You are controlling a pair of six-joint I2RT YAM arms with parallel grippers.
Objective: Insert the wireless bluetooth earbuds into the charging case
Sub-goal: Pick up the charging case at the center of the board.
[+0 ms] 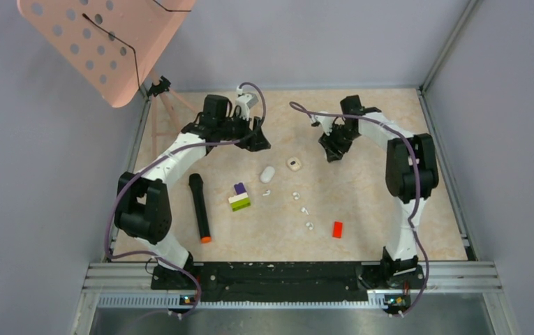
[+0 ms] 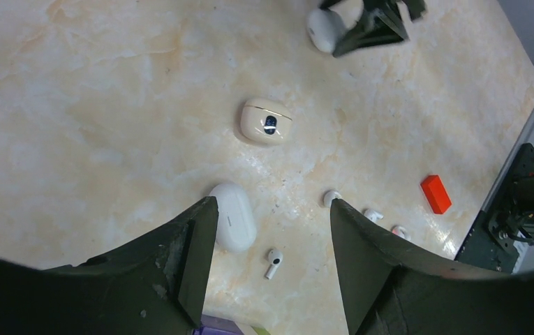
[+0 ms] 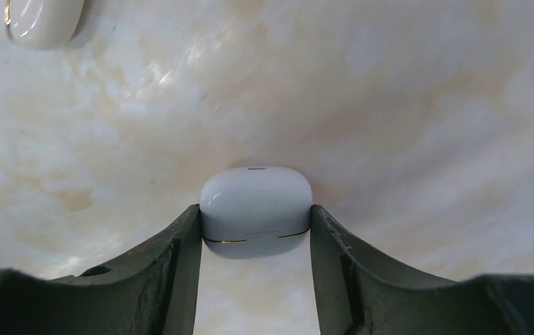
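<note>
Pinching a white charging case [image 3: 255, 195], right gripper [image 3: 255, 215] clamps (left gripper [image 2: 272, 204] spread wide).

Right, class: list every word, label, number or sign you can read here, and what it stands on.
No text is readable.
The cream charging case has a dark oval window with bluish marks: too small to read.
The white charging case in the right gripper shows no readable print.

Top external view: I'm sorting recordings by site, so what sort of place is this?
Probably a lab robot cell: a left arm and right arm mounted along an aluminium rail, plain grey panel walls boxing in the tabletop, and staged props like toy bricks and a microphone.
</note>
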